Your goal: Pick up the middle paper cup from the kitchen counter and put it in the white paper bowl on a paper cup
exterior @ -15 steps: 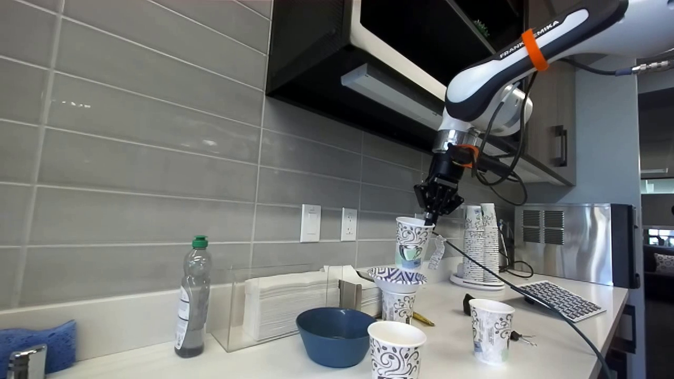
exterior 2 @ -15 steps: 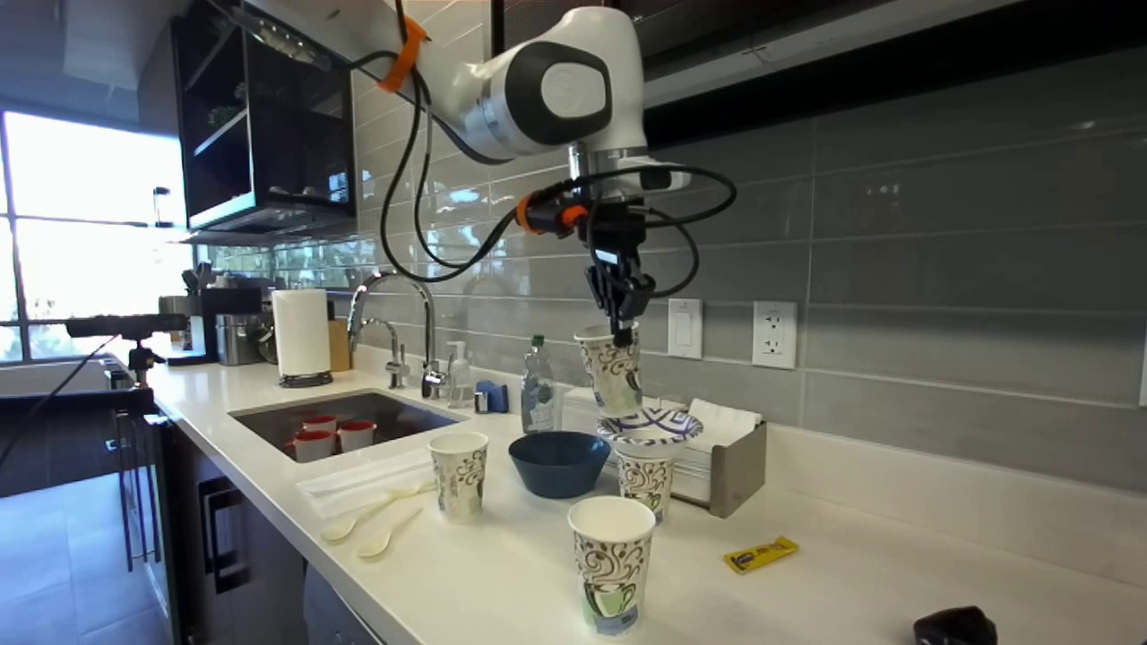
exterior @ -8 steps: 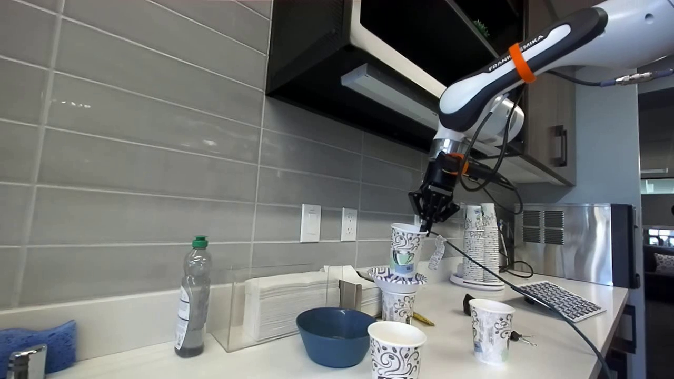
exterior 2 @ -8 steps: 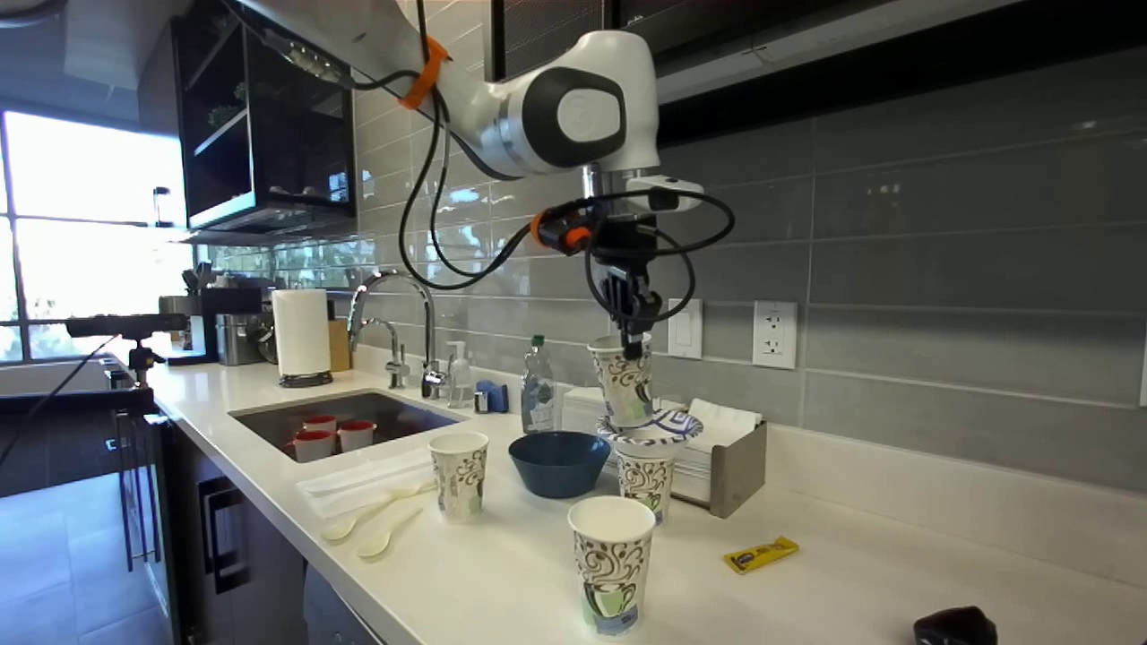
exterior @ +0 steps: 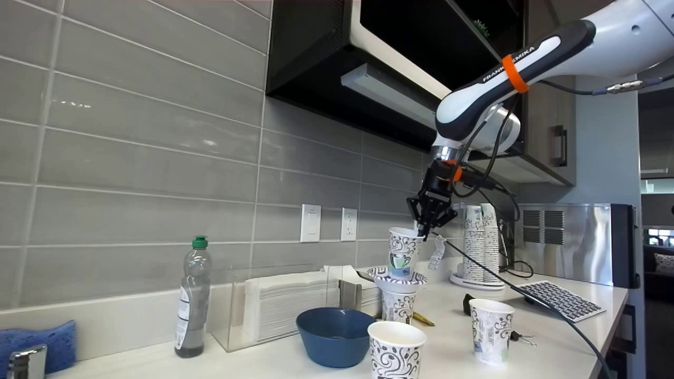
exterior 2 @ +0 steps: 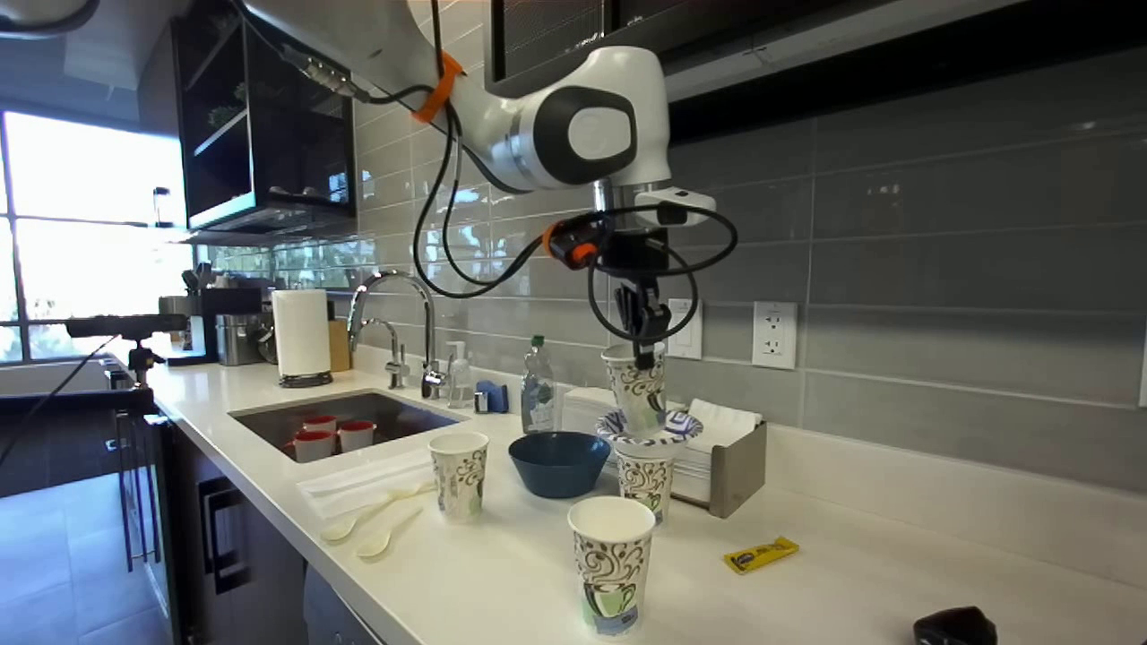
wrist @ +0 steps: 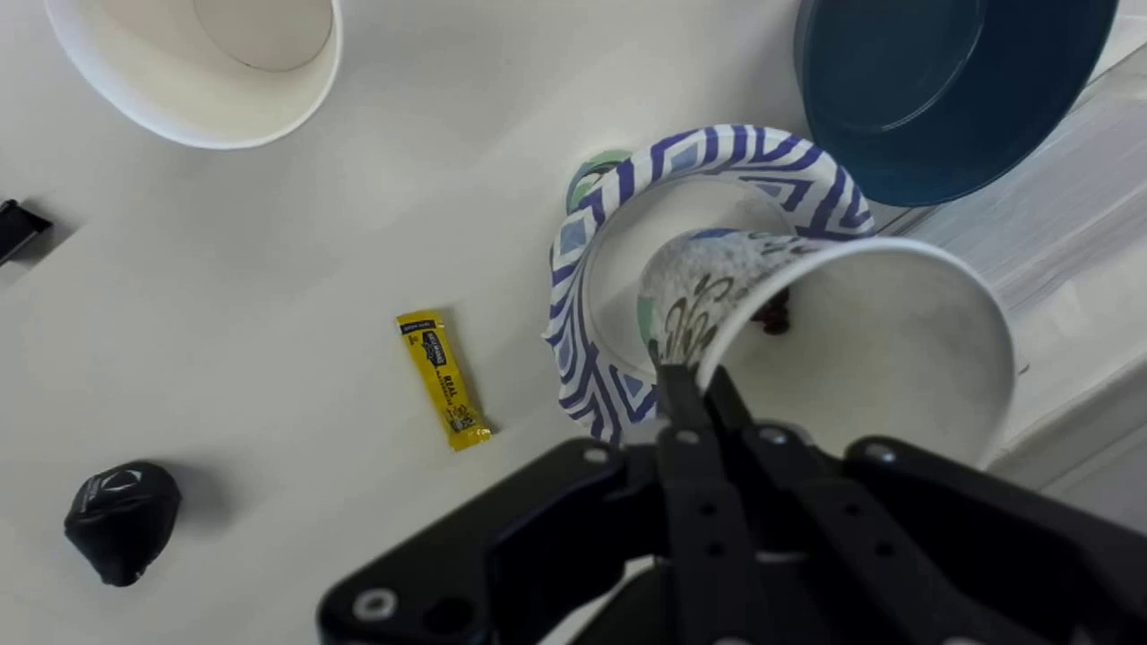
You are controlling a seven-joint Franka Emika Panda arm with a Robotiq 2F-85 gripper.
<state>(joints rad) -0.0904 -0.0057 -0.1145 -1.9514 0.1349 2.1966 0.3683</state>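
The middle paper cup [exterior: 402, 256] is held by its rim, slightly tilted, with its base low at the white paper bowl [exterior: 380, 273]. In an exterior view the cup [exterior 2: 638, 400] overlaps the bowl's rim [exterior 2: 678, 432]; I cannot tell whether its base touches. The bowl sits on an upright paper cup [exterior 2: 645, 484] on the kitchen counter [exterior 2: 806, 600]. In the wrist view my gripper [wrist: 702, 383] has one finger inside and one outside the cup's rim [wrist: 869, 358]. A dark red bit shows inside the cup. The bowl [wrist: 578, 260] lies beneath it.
A dark blue bowl [exterior 2: 560, 466] stands beside the stack. Two similar cups [exterior 2: 459, 475] [exterior 2: 612, 564] stand on the counter. A napkin holder [exterior 2: 744, 466] is behind the stack, against the wall. A yellow packet [wrist: 444, 381] and a dark object [wrist: 124, 520] lie nearby.
My gripper has moved down with the cup in it, bringing the cup's base from above the bowl to the level of its rim. The bowl and the other cups have not moved.
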